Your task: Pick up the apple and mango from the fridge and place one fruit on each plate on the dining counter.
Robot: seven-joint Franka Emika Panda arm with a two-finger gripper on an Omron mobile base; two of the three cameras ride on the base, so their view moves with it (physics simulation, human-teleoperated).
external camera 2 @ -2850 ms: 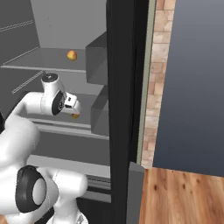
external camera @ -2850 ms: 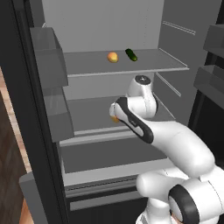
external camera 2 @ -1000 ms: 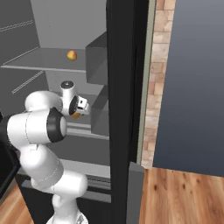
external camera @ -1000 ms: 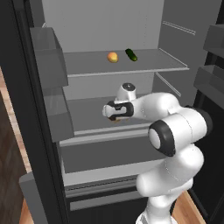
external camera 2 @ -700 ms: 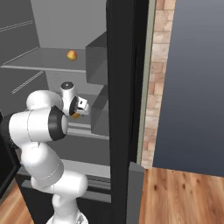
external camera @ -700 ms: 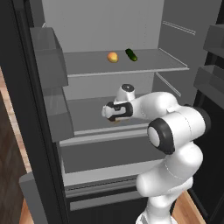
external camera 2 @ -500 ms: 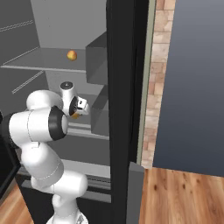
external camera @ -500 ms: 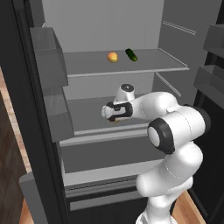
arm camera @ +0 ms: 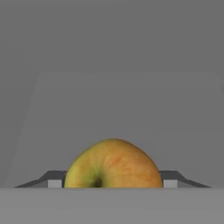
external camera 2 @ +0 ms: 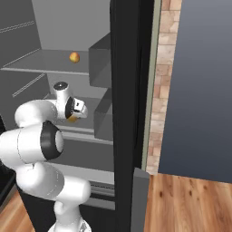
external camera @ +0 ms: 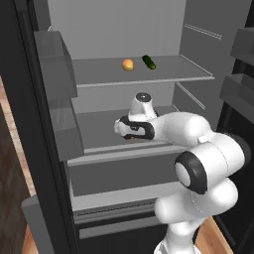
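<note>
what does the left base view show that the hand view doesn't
Left base view alone: the upper shelf with an orange fruit and a dark green item, the door bins and the arm reaching to the middle shelf.

Hand view alone: the apple's yellow-green skin with a red blush, seated between the fingertips.

Both: the gripper shut on that apple inside the grey fridge.

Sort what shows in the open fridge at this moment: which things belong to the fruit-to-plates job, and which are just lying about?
Belongs to the job:
- apple, between the fingertips of the hand on the middle shelf
- orange-yellow fruit on the upper shelf, probably the mango
- fridge, standing open

Just lying about:
- dark green vegetable beside that fruit
</note>
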